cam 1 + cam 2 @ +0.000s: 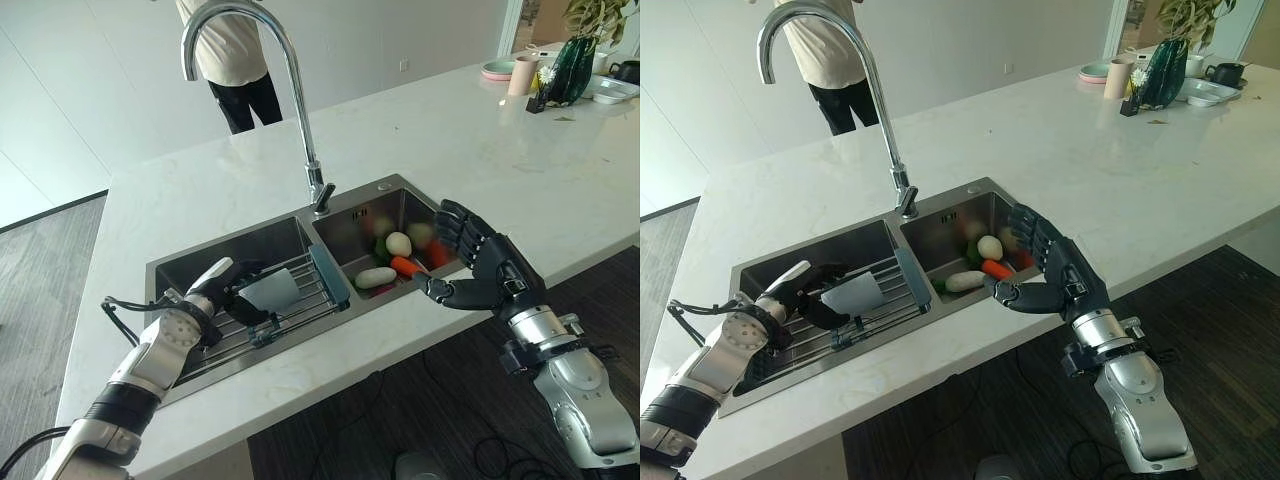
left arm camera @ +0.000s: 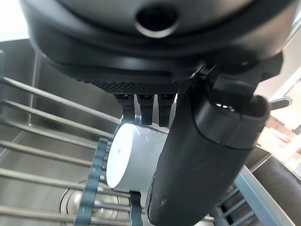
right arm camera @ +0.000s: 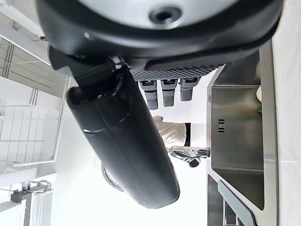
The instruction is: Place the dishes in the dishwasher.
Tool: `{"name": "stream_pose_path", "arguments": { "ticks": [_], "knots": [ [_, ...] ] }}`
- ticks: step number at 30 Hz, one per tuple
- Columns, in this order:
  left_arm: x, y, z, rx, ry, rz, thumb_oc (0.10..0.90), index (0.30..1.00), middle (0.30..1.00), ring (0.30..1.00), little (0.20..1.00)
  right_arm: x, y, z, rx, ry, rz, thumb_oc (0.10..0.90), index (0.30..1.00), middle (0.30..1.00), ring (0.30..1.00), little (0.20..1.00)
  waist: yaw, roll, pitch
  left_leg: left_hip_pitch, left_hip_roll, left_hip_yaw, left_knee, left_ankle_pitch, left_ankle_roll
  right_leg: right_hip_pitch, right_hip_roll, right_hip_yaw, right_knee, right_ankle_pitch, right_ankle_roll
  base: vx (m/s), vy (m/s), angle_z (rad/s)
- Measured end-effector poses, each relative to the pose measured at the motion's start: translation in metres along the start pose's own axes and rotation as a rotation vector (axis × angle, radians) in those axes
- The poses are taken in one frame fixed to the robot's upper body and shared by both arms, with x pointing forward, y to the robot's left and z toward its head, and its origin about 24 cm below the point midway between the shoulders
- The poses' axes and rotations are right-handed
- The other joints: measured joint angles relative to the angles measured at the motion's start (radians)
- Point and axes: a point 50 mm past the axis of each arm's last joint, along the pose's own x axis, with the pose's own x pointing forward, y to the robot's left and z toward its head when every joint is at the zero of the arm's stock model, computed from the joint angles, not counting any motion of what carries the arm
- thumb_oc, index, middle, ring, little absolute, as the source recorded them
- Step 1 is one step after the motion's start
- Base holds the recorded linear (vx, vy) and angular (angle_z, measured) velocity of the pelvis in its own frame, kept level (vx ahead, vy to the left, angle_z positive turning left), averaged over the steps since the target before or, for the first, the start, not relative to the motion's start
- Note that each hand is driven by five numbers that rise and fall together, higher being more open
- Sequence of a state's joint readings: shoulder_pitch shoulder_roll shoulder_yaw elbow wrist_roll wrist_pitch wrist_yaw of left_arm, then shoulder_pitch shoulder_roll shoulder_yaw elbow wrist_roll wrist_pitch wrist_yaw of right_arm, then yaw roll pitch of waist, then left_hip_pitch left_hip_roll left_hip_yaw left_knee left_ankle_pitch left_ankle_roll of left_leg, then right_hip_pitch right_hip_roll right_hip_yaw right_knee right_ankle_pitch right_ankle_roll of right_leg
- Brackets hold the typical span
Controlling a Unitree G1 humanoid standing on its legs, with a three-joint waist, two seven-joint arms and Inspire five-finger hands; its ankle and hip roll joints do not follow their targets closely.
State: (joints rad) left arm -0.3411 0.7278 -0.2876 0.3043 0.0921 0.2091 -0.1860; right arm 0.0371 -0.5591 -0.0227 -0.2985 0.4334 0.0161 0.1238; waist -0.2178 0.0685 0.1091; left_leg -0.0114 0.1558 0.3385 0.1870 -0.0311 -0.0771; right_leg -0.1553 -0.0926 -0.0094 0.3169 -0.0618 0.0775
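Open round a white cup (image 1: pixel 268 290) on the sink rack (image 1: pixel 300 305), the left hand (image 1: pixel 215 290) has not yet gripped it, while the right hand (image 1: pixel 480 265) hovers open-fingered above the vegetables (image 1: pixel 395 262) beside it.

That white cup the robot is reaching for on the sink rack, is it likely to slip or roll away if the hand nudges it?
The white cup lies on its side on the wire rack, so it could roll if the left hand nudged it. Its smooth wall looks slippery. It looks stiff, probably ceramic or plastic, so it may chip if dropped.
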Motion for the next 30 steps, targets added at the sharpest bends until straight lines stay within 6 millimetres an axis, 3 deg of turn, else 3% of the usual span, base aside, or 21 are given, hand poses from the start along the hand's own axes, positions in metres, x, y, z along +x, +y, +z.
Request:
{"name": "stream_pose_path", "arguments": {
  "ticks": [12, 22, 30],
  "knots": [
    [0.001, -0.006, -0.002, 0.009, 0.010, -0.022, 0.800, 0.900, 0.900, 0.900, 0.900, 0.000, 0.000, -0.001, 0.001, 0.011, 0.008, 0.800, 0.900, 0.900, 0.900, 0.900, -0.001, 0.002, -0.001, 0.000, 0.001, 0.000, -0.001, 0.000, 0.000, 0.000, 0.000, 0.000, 0.000, 0.001, 0.000, 0.00, 0.000, 0.00],
    [0.004, -0.012, -0.020, -0.019, 0.087, -0.029, 0.800, 0.900, 0.900, 0.900, 0.900, 0.000, 0.001, -0.001, 0.002, 0.013, 0.019, 0.800, 0.900, 0.900, 0.900, 0.900, -0.003, 0.004, -0.002, 0.000, 0.000, 0.001, -0.002, 0.000, 0.000, 0.000, 0.000, 0.001, 0.000, 0.001, 0.001, 0.00, 0.000, 0.00],
    [0.006, -0.019, -0.023, -0.043, 0.109, -0.007, 0.800, 0.900, 0.900, 0.900, 0.900, 0.000, 0.001, -0.001, 0.001, 0.014, 0.020, 0.800, 0.900, 0.900, 0.900, 0.900, -0.006, 0.003, -0.002, 0.000, 0.000, 0.002, -0.002, 0.000, 0.000, 0.000, 0.001, 0.002, -0.001, 0.001, 0.001, 0.00, 0.000, 0.00]
  ]
}}
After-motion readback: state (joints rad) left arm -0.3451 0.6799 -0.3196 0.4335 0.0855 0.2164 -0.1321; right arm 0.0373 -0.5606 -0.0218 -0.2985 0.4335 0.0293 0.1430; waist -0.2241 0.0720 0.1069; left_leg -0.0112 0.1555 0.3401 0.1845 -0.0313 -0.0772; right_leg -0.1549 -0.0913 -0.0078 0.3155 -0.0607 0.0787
